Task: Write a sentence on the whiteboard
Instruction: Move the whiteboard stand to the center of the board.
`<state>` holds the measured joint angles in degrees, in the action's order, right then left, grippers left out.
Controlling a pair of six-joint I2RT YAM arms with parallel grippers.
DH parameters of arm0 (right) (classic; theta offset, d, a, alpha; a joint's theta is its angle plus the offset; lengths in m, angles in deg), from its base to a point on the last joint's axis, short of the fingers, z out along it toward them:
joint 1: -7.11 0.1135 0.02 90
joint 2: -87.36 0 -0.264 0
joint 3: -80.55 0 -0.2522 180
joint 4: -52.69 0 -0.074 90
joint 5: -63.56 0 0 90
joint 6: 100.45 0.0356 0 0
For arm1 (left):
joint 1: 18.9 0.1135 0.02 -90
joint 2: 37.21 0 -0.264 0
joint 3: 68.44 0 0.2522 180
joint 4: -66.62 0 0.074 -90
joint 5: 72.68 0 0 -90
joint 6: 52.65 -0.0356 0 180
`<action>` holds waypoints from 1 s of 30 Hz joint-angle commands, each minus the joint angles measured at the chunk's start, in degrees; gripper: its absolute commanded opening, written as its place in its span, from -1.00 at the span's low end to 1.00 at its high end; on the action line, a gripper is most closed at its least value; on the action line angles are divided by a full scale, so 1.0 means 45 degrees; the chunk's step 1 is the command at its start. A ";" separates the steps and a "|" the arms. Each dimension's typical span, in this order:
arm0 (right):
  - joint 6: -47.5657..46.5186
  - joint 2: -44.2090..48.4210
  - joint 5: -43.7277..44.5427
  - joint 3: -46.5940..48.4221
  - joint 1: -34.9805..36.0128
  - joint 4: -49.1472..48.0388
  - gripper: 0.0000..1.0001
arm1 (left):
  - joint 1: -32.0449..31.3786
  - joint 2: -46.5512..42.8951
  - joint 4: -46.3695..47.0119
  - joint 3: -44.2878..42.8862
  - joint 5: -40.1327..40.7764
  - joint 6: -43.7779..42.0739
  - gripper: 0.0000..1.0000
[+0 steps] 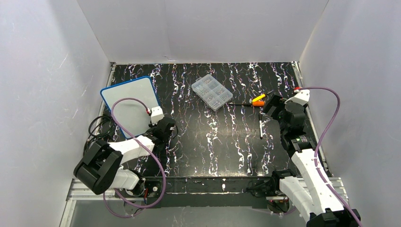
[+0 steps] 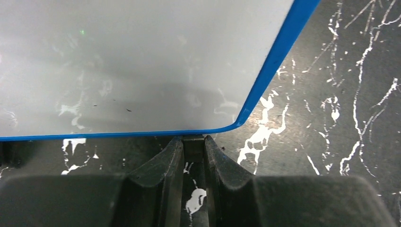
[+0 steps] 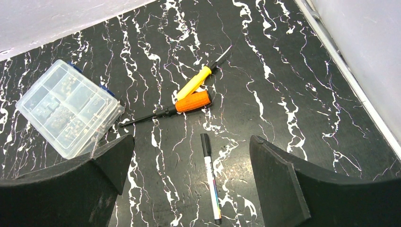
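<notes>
Your left gripper [image 2: 193, 140] sat nearly closed, gripping the rim of the whiteboard [image 2: 142, 61] near the table's [image 1: 213, 142] left edge; your right gripper [image 3: 191, 142] gaped wide, empty, above the marker [image 3: 210, 182].

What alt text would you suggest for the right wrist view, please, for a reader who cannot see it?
The right gripper hangs with its jaws wide open above a capped marker pen lying on the black, white-veined table. Beyond the pen lie a yellow-handled screwdriver and an orange-handled screwdriver, with a clear compartment box at the picture's left.

No readable txt anywhere I can see: whiteboard [image 2: 118, 61] shows only faint smudges, print on marker [image 3: 211, 179] barrel too small to read
</notes>
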<state>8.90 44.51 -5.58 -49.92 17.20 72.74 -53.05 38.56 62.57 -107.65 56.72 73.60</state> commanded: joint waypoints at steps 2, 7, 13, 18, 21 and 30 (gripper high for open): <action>-0.0120 0.0220 0.0098 0.0152 -0.0054 -0.0398 1.00 | -0.0706 0.0322 0.0323 -0.0870 0.0645 0.0504 -1.00; -0.0121 0.0192 0.0078 0.0159 -0.0054 -0.0400 1.00 | -0.1441 0.1118 0.0228 -0.1608 0.0838 0.0783 -1.00; -0.0121 0.0238 0.0099 0.0169 -0.0054 -0.0400 1.00 | -0.2155 0.1883 -0.0192 -0.2597 0.1153 0.1350 -1.00; -0.0115 0.0235 0.0040 0.0140 -0.0054 -0.0403 1.00 | -0.2835 0.2791 -0.1344 -0.3861 0.1377 0.2206 -1.00; -0.0131 0.0268 0.0040 0.0139 -0.0054 -0.0400 1.00 | -0.3175 0.3468 -0.1789 -0.4673 0.1607 0.2374 -1.00; -0.0160 0.0326 0.0072 0.0124 -0.0054 -0.0400 1.00 | -0.3973 0.4637 -0.2034 -0.5978 0.1578 0.2828 -1.00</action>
<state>8.86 45.30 -5.58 -49.92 17.20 72.74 -69.29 58.60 53.39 -130.45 60.50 84.14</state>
